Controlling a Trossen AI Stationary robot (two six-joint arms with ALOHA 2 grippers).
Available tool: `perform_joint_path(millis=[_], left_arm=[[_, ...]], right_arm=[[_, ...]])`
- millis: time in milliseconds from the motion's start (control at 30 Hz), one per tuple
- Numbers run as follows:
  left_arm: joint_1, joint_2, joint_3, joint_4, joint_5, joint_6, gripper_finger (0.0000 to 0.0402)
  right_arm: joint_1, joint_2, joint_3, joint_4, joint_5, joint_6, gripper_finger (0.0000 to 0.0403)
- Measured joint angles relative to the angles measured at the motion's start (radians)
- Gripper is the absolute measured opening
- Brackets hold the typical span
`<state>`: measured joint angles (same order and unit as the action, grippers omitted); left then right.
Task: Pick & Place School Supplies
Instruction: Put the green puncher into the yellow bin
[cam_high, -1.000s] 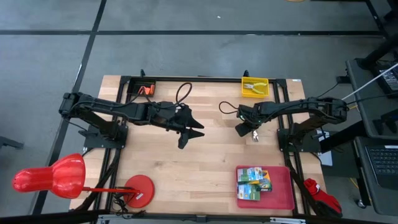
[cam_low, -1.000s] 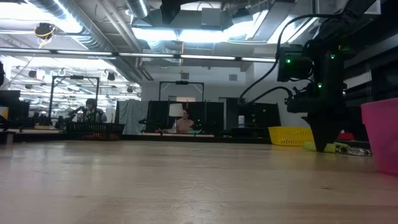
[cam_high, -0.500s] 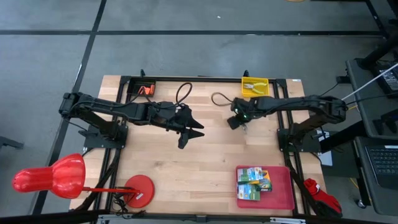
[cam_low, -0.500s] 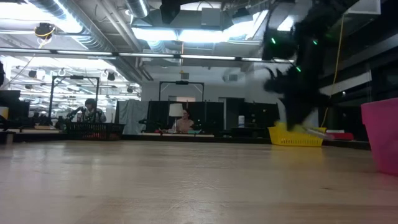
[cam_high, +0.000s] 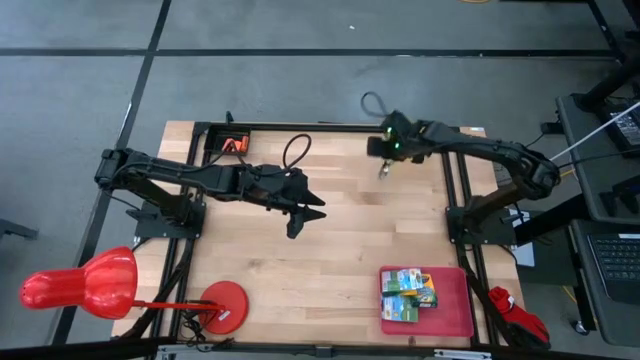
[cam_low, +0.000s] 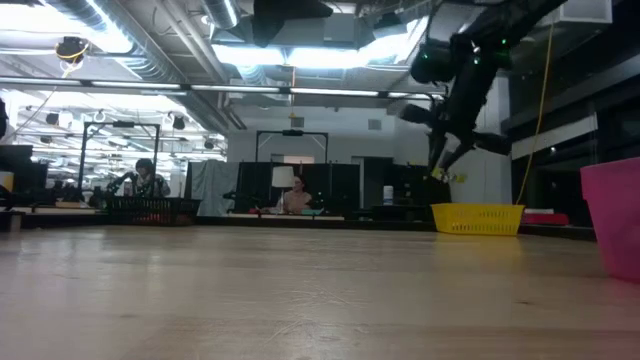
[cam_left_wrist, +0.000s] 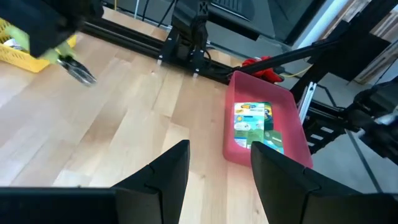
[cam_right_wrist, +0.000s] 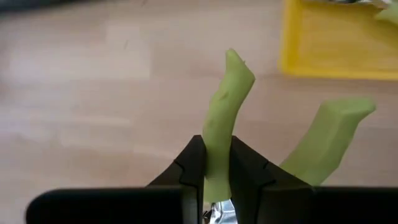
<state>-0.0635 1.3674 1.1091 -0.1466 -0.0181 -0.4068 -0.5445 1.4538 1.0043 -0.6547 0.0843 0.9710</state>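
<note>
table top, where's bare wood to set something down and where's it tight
Bare wood spans the middle and front of the table, between the left gripper and the red tray. The tray has crayon boxes on its left side and room on its right. At the back, the right gripper holds a light-green-handled tool beside the yellow basket.

arms: dark, jointed | cables: black loops | lights: green, possibly LEDs | fingers (cam_left_wrist: 277, 171): dark

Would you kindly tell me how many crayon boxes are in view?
3 crayon boxes, all packed together in the red tray; any lying beneath them would be hidden.
</note>
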Motion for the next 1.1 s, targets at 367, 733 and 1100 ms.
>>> perform_joint_path(millis=[367,733,1100], left_arm=[[0.0,0.0,0.0,0.0,-0.002,0.026,0.0168],[0.0,0.0,0.0,0.001,-0.013,0.07,0.0168],[0.0,0.0,0.0,0.016,-0.01,0.072,0.0168]], right_arm=[[-0.297,0.0,-0.001,0.091,-0.1,0.304,0.0047],[-0.407,0.001,-0.001,0.102,-0.027,0.55,0.0047],[-0.412,0.027,-0.013,0.043,0.05,0.615,0.0047]])
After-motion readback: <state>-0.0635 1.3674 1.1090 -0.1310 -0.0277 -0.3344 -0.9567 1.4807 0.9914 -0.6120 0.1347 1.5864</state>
